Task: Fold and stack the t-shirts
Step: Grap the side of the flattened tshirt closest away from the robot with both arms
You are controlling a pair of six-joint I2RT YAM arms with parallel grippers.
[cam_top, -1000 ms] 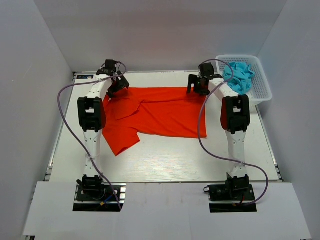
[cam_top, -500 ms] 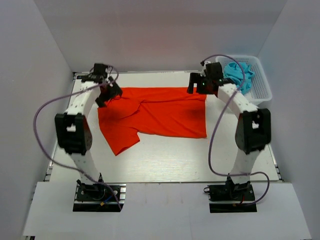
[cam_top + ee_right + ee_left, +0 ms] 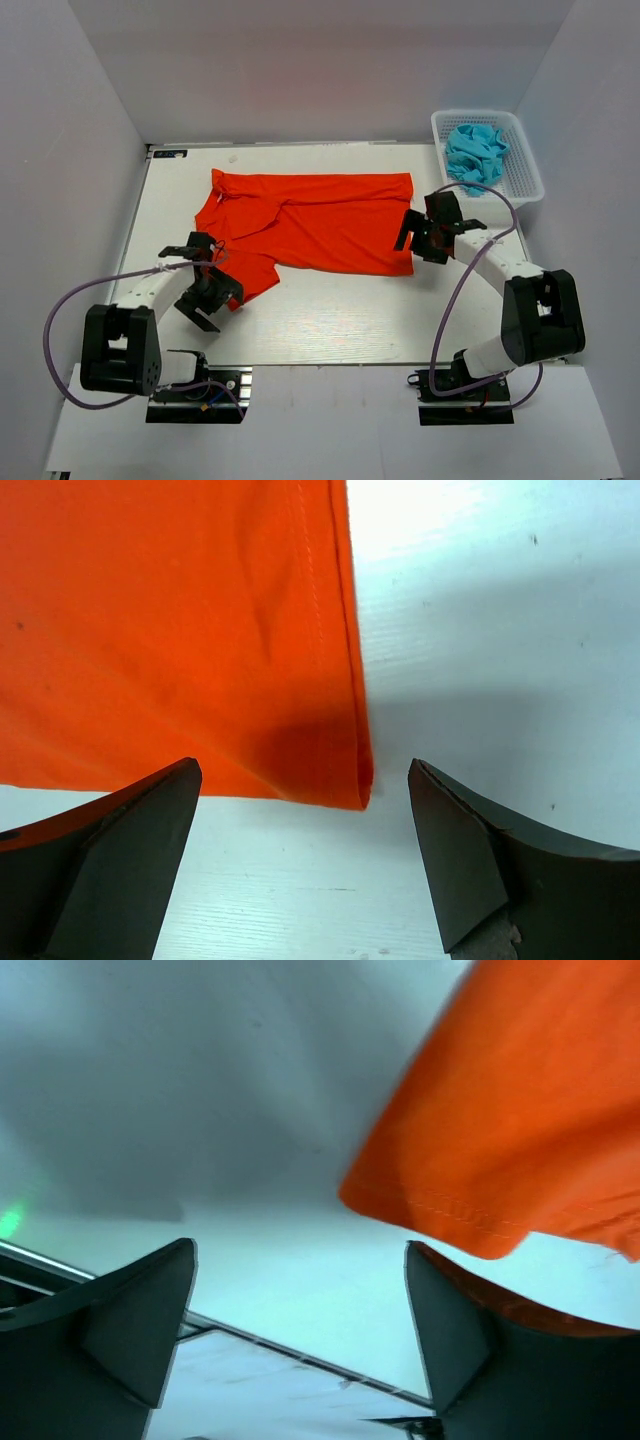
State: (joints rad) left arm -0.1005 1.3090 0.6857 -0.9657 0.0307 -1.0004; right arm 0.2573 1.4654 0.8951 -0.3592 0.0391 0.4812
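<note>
Both arms have swung back from the far edge of the orange shirt (image 3: 330, 225), and the left gripper (image 3: 207, 293) and right gripper (image 3: 418, 240) now hover spread and empty at its near sleeve and corner, seemingly ready to fold.

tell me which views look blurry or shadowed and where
Left wrist view: soft and blurred, the orange shirt's upper edge smeared, a green glow at the left border. Right wrist view: sharp, hem stitching crisp, a dark shadow on the table beside the shirt's corner. Top view: even light, no glare, a pinkish cast on the back wall.
</note>
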